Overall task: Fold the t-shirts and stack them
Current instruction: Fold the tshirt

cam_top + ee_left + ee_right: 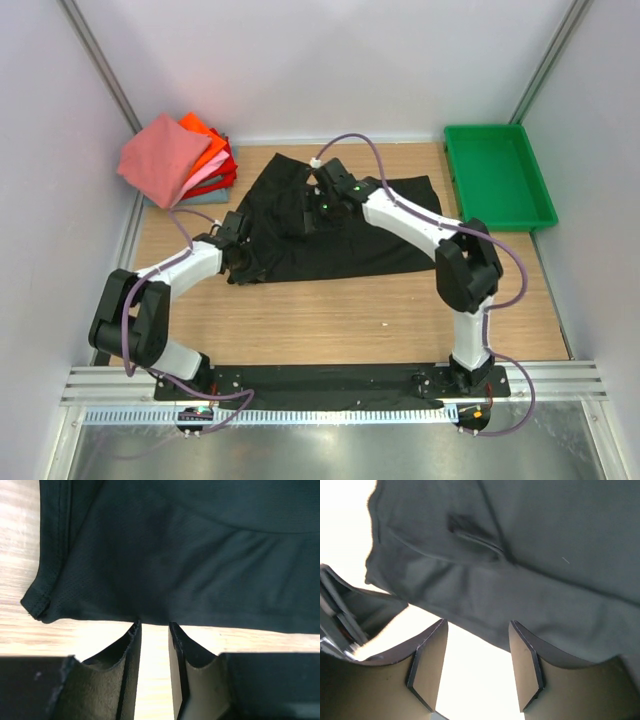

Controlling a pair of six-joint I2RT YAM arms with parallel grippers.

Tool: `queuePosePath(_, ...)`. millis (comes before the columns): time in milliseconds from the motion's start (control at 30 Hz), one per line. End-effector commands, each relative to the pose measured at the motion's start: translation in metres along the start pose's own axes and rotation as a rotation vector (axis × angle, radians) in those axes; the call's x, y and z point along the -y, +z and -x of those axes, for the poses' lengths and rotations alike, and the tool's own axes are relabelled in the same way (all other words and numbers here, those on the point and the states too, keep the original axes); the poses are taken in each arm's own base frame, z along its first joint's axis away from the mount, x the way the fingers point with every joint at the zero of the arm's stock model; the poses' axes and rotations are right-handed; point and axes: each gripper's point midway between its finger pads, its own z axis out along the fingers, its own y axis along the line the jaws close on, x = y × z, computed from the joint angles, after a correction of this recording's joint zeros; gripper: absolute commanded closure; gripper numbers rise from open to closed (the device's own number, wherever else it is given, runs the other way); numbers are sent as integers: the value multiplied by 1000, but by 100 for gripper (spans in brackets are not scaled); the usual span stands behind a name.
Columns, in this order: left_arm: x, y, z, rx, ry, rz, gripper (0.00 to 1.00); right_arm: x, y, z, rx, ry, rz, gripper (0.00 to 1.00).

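Observation:
The black t-shirt [340, 225] lies spread and rumpled on the wooden table, partly folded at its left side. My left gripper [238, 252] sits at the shirt's near-left edge. In the left wrist view its jaws [154, 626] stand a little apart with bare wood between them, tips touching the shirt's hem [165, 580]. My right gripper [316, 206] hovers over the shirt's upper middle. In the right wrist view it [477, 625] is about half open and empty, with the black shirt [520, 570] just beyond its tips. Folded salmon-pink, orange, red and pale pink shirts [178, 158] are stacked at the back left.
A green plastic tray [497, 175] stands at the back right. White walls and metal posts enclose the table on three sides. Bare wood [350, 320] lies between the shirt and the arm bases.

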Motion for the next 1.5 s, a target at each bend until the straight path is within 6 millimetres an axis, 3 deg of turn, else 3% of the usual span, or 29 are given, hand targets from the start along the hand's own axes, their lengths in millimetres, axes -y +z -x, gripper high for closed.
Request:
queuePosePath(0, 4, 10, 4, 52, -45, -34, 71, -15, 7, 13, -13, -58, -14, 43)
queuePosePath(33, 2, 11, 2, 48, -51, -31, 72, -14, 23, 6, -48, -56, -22, 44)
queuePosePath(67, -2, 12, 4, 69, -60, -16, 72, -27, 25, 13, -36, -66, 4, 48)
queuePosePath(167, -7, 15, -3, 64, -67, -20, 73, -43, 43, 10, -64, -59, 38, 53)
queuePosePath(433, -22, 19, -15, 52, -56, 11, 74, -69, 80, 0, -113, -46, 102, 61)
queuePosePath(500, -25, 20, -18, 48, -58, 15, 76, -69, 93, -4, -128, -37, 106, 62)
queuePosePath(633, -33, 19, -22, 48, -63, 23, 91, -72, 107, 0, -129, -37, 116, 65)
queuePosePath(700, -38, 18, -24, 49, -62, 31, 94, -65, 119, -3, -137, -43, 96, 65)
queuePosePath(833, -45, 16, -26, 43, -64, 46, 95, -52, 127, 13, -110, -36, 59, 66)
queuePosePath(1000, -53, 13, -27, 47, -67, 61, 95, -6, 124, 48, -45, 2, -33, 66)
queuePosePath(1233, -55, 14, -29, 38, -69, 65, 96, 26, 97, 110, 74, 34, -64, 64)
queuePosePath(1367, -53, 13, -27, 41, -69, 59, 96, 38, 76, 121, 97, 31, -106, 60)
queuePosePath(1400, -53, 12, -26, 43, -69, 59, 94, 32, 57, 132, 139, 22, -98, 59)
queuePosePath(1467, -48, 3, -20, 66, -70, 48, 80, 39, 47, 121, 130, 17, -121, 51)
